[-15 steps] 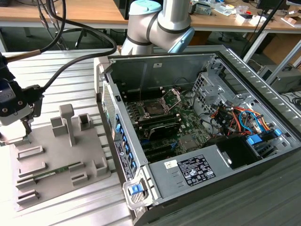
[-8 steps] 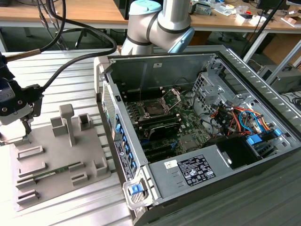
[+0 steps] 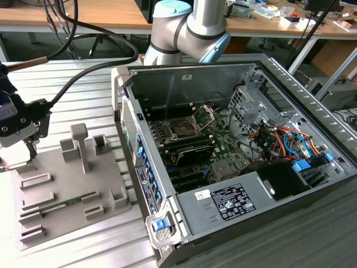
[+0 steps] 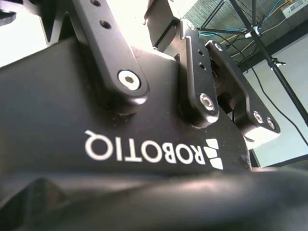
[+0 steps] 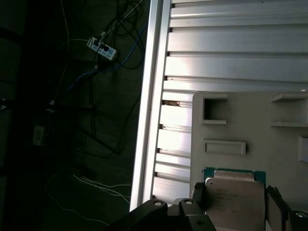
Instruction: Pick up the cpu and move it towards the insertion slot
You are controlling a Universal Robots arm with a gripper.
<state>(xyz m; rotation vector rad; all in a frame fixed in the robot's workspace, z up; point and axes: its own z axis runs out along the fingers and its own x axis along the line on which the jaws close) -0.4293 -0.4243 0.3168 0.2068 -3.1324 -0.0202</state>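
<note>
The cpu (image 5: 236, 192), a flat square chip with a pale silver top and a green edge, lies at a corner of the grey tray (image 5: 250, 125) in the first wrist view. My gripper (image 5: 236, 204) straddles it, with a dark finger (image 5: 198, 196) tight against each side, so it looks shut on the chip. At the exterior view's far left the gripper (image 3: 25, 153) stands low over the tray's (image 3: 72, 195) corner. The insertion slot (image 3: 182, 128) sits inside the open computer case, its dark centre exposed and its silver retention bracket (image 3: 207, 111) hinged up.
The tray carries raised blocks (image 3: 81, 145) and a memory stick (image 3: 64, 204). The case wall (image 3: 131, 139) rises between tray and slot. Cables (image 3: 284, 139) and a drive cage (image 3: 245, 106) crowd the case's right. The table's metal edge (image 5: 151, 120) drops to a floor with wires.
</note>
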